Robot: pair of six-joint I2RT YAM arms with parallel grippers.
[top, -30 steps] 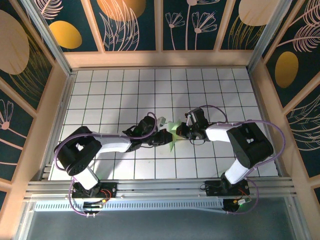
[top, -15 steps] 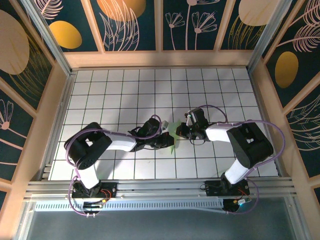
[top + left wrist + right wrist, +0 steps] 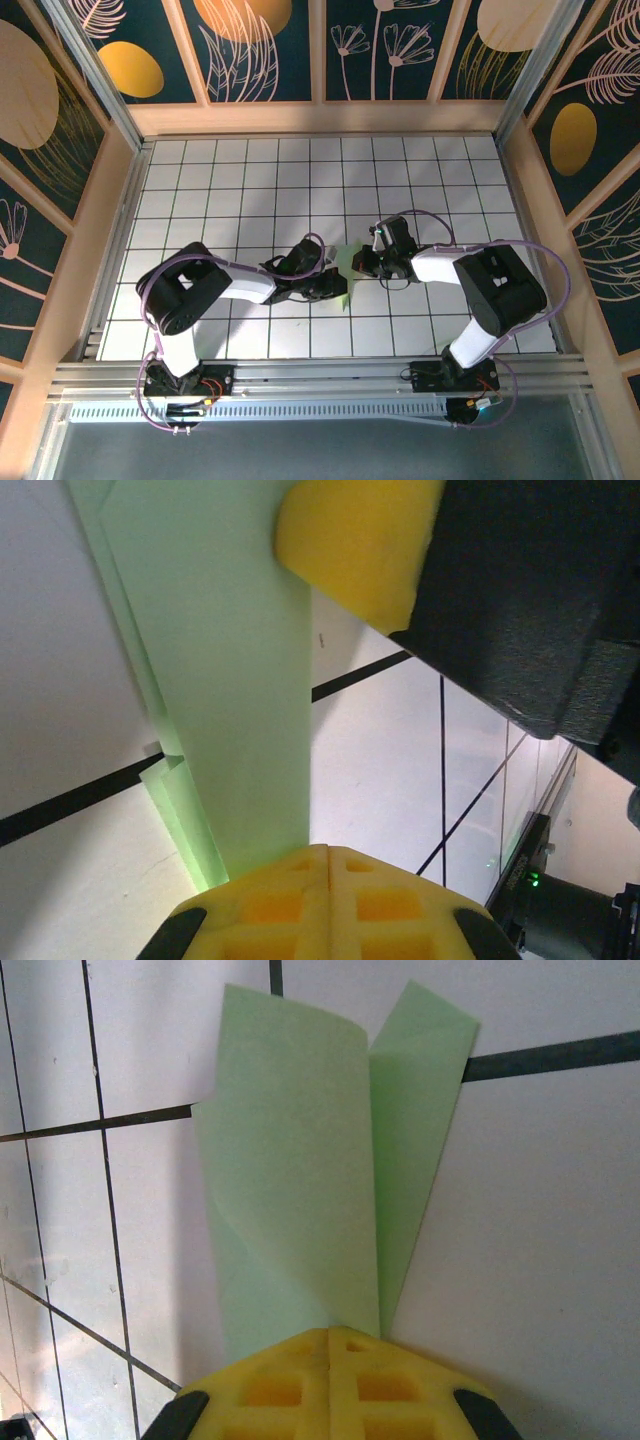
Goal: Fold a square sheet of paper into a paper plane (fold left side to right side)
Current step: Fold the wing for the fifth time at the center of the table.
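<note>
Jointly, left gripper (image 3: pixel 335 285) and right gripper (image 3: pixel 358 263) pinch one fold.
Both sets of yellow pads (image 3: pixel 270 1390) are pressed together on the thin pale green paper sheet (image 3: pixel 290 1160), already narrowed, two flaps splayed, resting mid-way on the white grid-tiled worktop (image 3: pixel 220 180). A clean crease likely needs one end pinned while the other carries its flap across left to right, edges matched before pressing flat.

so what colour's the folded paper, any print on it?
The paper is plain pale green, with no print. The right wrist view shows it best.
</note>
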